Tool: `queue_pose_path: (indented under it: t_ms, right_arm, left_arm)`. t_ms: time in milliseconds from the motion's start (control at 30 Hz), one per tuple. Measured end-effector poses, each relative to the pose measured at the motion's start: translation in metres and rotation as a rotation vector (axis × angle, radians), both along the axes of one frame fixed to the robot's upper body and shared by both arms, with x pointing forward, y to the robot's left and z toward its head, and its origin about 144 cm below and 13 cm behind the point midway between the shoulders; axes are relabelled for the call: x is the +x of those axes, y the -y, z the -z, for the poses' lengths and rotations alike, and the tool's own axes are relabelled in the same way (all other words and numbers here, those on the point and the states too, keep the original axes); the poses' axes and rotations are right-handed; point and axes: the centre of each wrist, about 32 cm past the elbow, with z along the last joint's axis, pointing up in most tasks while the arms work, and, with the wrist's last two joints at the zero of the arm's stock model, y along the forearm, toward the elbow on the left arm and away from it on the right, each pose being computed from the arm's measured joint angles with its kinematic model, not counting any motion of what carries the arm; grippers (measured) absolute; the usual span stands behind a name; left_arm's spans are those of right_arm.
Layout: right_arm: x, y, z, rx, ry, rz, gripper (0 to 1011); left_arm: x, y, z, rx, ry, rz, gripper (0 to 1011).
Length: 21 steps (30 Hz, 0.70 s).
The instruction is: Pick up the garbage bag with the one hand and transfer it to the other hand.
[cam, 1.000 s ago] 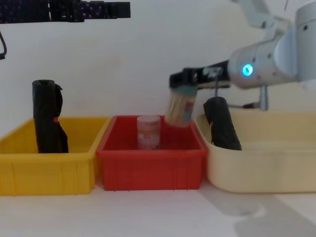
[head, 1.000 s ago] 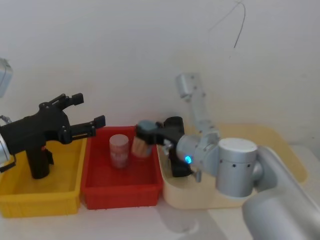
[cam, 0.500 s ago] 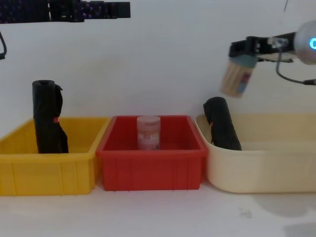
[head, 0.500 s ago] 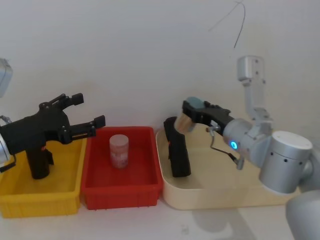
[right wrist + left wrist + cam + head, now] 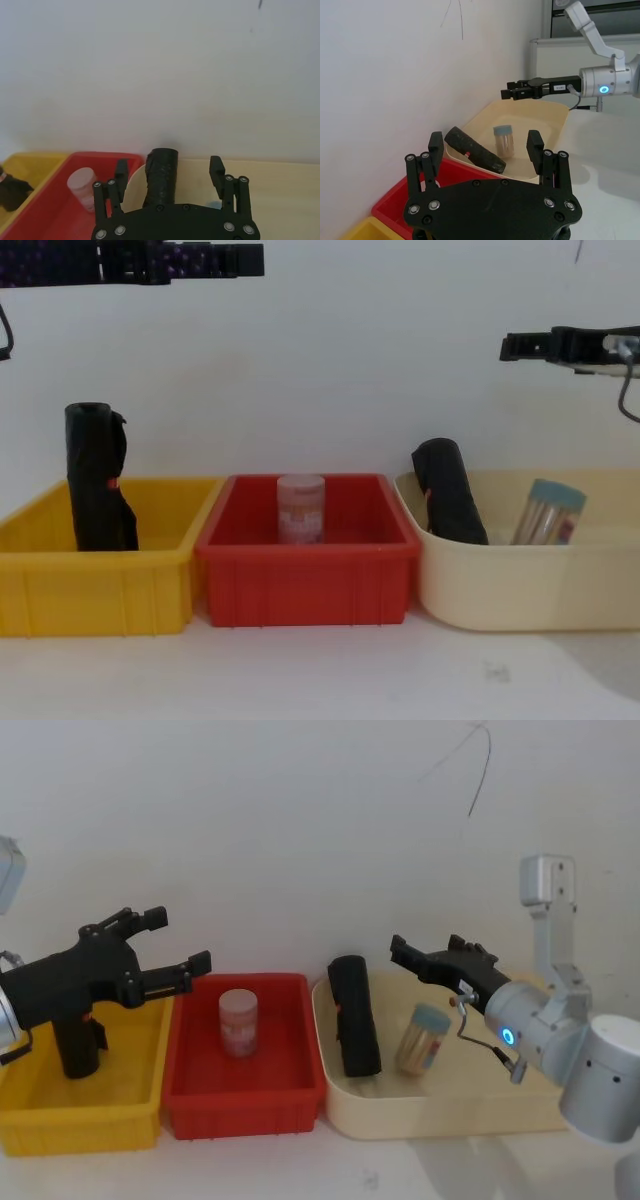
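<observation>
Bins: 3 plastic tubs in a row, sides touching. Yellow bin and red bin are boxy, cream tub is rounded and widest.
Grippers: 2, black, slim-fingered. Left gripper hovers over the yellow bin, fingers spread, empty. Right gripper hangs above the cream tub, blue ring light on its arm, fingers apart, nothing held.
Rolls: 2, black. Garbage bag is smooth and tight, leaning on the cream tub's left rim. Rumpled roll stands in the yellow bin.
Jars: 2 cylinders. Pink jar upright in the red bin; blue-capped jar tilted in the cream tub, near the bag.
Room: cream tub's right half is bare.
</observation>
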Motion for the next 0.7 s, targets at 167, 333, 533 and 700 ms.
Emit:
queue_pose_path:
  t_ms: [167, 333, 533, 700]
  right_arm:
    - [-0.011, -0.001, 0.006, -0.009, 0.052, -0.044, 1001]
    - [-0.024, -0.007, 0.011, -0.018, 0.106, -0.102, 1001]
    - [-0.040, -0.018, 0.017, -0.022, 0.150, -0.174, 1001]
    - [-0.058, -0.033, 0.021, -0.017, 0.182, -0.243, 1001]
  left_arm:
    - [0.000, 0.000, 0.000, 0.000, 0.000, 0.000, 1002]
    - [0.000, 0.000, 0.000, 0.000, 0.000, 0.000, 1002]
    - [0.001, 0.000, 0.001, 0.001, -0.004, -0.001, 1002]
    - [0.002, 0.002, 0.004, 0.006, -0.016, -0.007, 1002]
